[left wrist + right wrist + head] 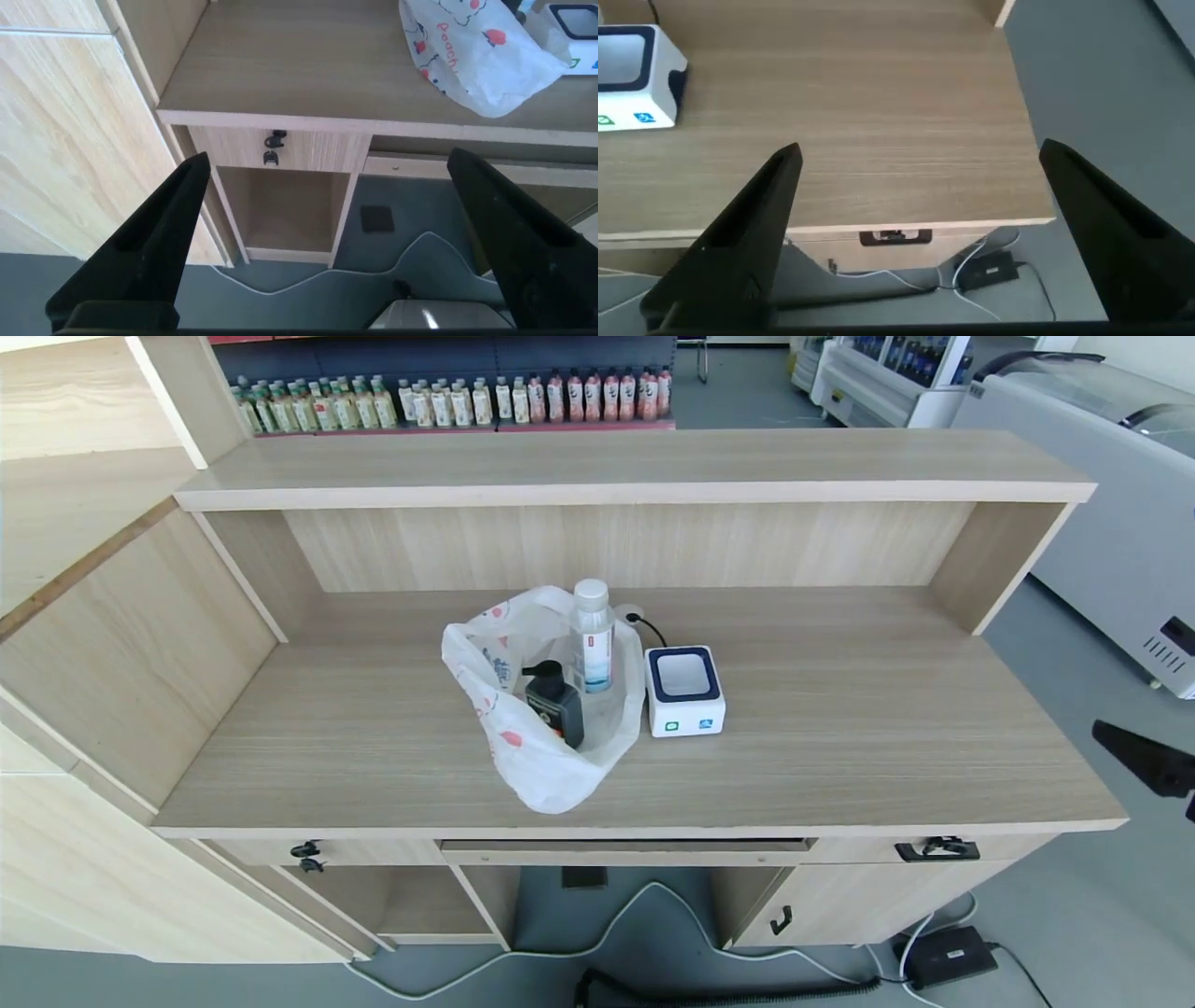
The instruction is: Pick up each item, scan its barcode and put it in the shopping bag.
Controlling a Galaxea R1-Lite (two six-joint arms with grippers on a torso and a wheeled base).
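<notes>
Looking forward and down, the head view takes in the whole bench [840, 737] and the inside of the shopping bag [509, 747]. The left wrist view adds the bench's front edge, a small lock [272, 149] and the open cubby below it. The right wrist view adds the black drawer handle [895, 236] under the bench's right end.

The left gripper [327, 163] hangs in front of and below the bench edge. Its fingers [140, 252] are spread wide with nothing between them, and the bag lies ahead of and above them, off to the robot's right. The right gripper [920, 149] sits just off the bench's front edge, its fingers [1106, 233] likewise spread and empty. The scanner [635, 79] stands ahead of them, well apart and to the robot's left.

The bag is thin white plastic with red prints, slumped on the bench near its middle with its mouth open. Inside it a clear bottle [592, 639] with a white cap and label stands upright, and a black pump bottle [555, 705] stands just in front of that. The scanner is a white box with a dark-framed window on top, right beside the bag, and a black cable runs back from it.

The bench is pale wood grain with a raised back shelf and side walls. Cables and a black power brick [952, 957] lie on the grey floor beneath. Behind are shelves of bottled drinks [448, 401] and, to the right, freezer chests [1102, 476].
</notes>
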